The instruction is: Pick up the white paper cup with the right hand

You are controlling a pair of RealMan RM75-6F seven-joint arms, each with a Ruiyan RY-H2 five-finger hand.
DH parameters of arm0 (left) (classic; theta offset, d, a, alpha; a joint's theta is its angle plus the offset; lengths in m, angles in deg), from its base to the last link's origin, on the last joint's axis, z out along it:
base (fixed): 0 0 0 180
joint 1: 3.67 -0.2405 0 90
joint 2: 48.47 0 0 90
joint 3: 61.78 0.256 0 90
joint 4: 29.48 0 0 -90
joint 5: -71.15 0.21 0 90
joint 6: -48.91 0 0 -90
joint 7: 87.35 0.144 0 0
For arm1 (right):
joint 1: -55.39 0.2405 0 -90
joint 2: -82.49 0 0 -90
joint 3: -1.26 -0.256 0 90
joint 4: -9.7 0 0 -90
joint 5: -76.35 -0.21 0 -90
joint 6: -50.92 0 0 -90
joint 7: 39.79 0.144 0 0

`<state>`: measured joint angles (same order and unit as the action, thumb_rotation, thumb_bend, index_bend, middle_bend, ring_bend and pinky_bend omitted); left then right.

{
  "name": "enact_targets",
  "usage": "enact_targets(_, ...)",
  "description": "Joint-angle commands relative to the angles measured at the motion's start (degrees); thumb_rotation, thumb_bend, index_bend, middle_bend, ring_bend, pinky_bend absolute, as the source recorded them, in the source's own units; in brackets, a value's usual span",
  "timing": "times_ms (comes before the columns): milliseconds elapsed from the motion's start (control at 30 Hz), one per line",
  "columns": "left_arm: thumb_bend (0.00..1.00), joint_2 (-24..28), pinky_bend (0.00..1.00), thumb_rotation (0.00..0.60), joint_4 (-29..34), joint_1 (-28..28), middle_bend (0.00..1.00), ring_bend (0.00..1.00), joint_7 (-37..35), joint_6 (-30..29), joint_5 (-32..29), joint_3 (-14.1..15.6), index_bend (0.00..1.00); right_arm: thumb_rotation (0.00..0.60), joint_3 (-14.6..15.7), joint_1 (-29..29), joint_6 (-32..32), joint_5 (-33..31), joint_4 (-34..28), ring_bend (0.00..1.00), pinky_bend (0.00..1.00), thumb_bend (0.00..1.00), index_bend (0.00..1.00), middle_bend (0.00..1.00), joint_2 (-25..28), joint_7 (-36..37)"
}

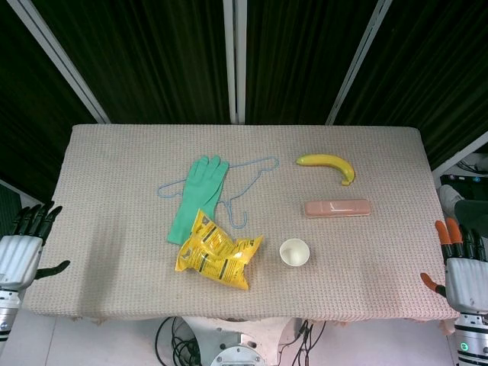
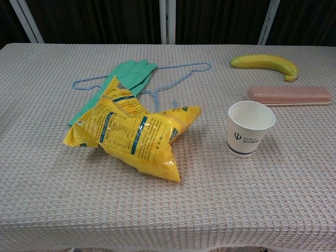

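The white paper cup stands upright and empty on the table's front half, right of the yellow bag. My right hand hovers off the table's front right corner, fingers spread and holding nothing, well to the right of the cup. Off the front left corner my left hand is likewise spread and empty. Neither hand shows in the chest view.
A yellow snack bag lies left of the cup, partly over a green rubber glove that lies across a blue wire hanger. Behind the cup sit a pink case and a banana.
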<state>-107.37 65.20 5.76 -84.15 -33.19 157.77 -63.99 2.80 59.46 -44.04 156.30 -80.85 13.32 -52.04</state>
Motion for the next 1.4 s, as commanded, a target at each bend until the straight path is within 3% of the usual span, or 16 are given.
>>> enact_targets(33,0.04,-0.13,0.0,0.6,0.1,-0.03,0.0,0.0,0.37,-0.22,0.35,0.08,0.0,0.6,-0.35,-0.29,0.27,0.22,-0.04,0.0,0.0,0.0,0.0,0.0,-0.01,0.15)
enact_targets(400,0.04,0.01,0.0,0.6,0.52,-0.27,0.0,0.0,0.68,-0.76,0.59,0.01,0.0,0.6,-1.26,-0.66,1.85,2.93,-0.34,0.0,0.0,0.0,0.0,0.0,0.03,0.17)
enact_targets(700,0.04,0.07,0.0,0.6,0.66,-0.11,0.0,0.0,0.36,-0.45,0.59,-0.08,0.0,0.6,-0.93,1.79,3.92,10.37,-4.49,0.0,0.0,0.0,0.0,0.0,1.23,-4.22)
enact_targets(1033,0.04,0.34,0.0,0.6,0.78,0.09,0.0,0.0,0.0,-0.34,0.72,-0.26,0.0,0.6,-0.76,8.35,16.59,14.26,-16.52,0.0,0.0,0.0,0.0,0.0,1.84,-25.67)
enact_targets(1167,0.04,0.56,0.0,0.6,0.58,0.14,0.0,0.0,-0.61,-0.17,0.57,-0.31,0.0,0.6,-1.46,10.89,22.41,11.99,-19.42,0.0,0.0,0.0,0.0,0.0,-1.59,-35.4)
enact_targets(1400,0.04,0.82,0.0,0.6,0.47,0.12,0.0,0.0,-1.37,-0.36,0.85,-0.33,0.0,0.6,-4.1,15.01,28.69,6.08,-19.44,0.0,0.0,0.0,0.0,0.0,-9.08,-45.4)
